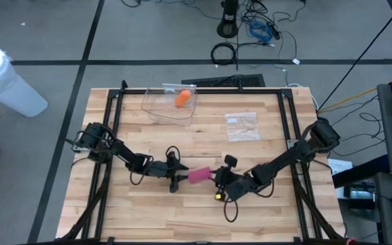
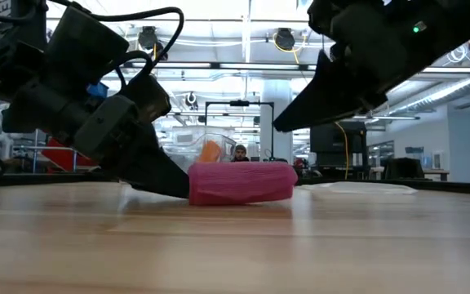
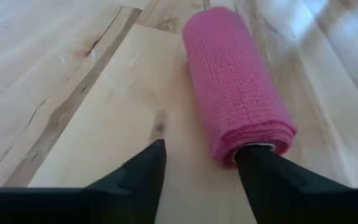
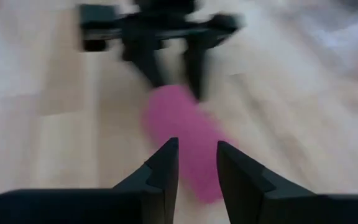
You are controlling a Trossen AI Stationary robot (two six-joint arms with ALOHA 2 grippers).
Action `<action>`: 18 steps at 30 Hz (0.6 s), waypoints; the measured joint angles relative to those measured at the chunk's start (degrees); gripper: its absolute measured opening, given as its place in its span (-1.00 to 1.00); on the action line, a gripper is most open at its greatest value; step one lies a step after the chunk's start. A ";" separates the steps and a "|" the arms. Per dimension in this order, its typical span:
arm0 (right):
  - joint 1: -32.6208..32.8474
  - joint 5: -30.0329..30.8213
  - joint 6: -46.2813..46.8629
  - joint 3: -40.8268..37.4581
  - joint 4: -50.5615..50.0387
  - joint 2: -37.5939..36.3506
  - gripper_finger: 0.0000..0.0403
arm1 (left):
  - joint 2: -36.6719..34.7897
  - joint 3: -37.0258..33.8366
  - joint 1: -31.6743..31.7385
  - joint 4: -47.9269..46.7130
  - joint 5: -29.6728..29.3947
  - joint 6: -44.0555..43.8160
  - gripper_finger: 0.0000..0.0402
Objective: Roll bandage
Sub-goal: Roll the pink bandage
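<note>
A pink bandage roll [image 1: 199, 175] lies on its side on the wooden table [image 1: 264, 204], between my two grippers. My left gripper [image 1: 177, 175] is at the roll's left end, its fingers low over the table and open [image 3: 204, 149]. One finger meets the roll's end and the other stands clear beside it. My right gripper [image 1: 218, 178] hovers above the roll's right end [image 2: 280, 126], apart from it. The right wrist view shows a narrow gap between its fingers [image 4: 196, 144], with the roll [image 4: 179, 130] beyond them. My left gripper touches the roll only with one fingertip [image 3: 257, 163], at the middle of the roll's left end face [image 3: 272, 140]. Whether the tip goes into the roll's centre, I cannot tell. The finger comes slanting down from the table's left, along the roll. The roll lies on the table.
A clear plastic container [image 1: 170, 103] holding an orange thing [image 1: 182, 98] stands at the far side. A small clear bag [image 1: 242, 126] lies right of it. Black frame rails [image 1: 114, 122] run along the table's edges.
</note>
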 joint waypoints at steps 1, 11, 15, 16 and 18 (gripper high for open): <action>-0.33 2.40 -0.84 0.00 -1.48 -0.55 -0.56 | -0.02 0.00 0.00 -0.02 0.01 -0.05 0.04; -7.17 -1.14 2.83 0.00 -18.47 -7.13 -0.63 | -1.38 -0.11 0.02 -1.62 0.31 0.35 0.25; -7.87 -8.07 -0.41 0.00 -10.40 -6.29 -0.64 | -1.55 -0.11 0.03 -1.83 -1.07 1.68 0.30; -7.87 -8.22 -1.86 0.00 -7.73 -5.74 -0.64 | -1.55 -0.11 0.07 -2.04 -1.78 1.72 0.32; -7.93 -8.25 -5.10 0.00 -1.55 -4.15 -0.64 | -1.57 -0.11 0.04 -2.29 -3.67 1.72 0.35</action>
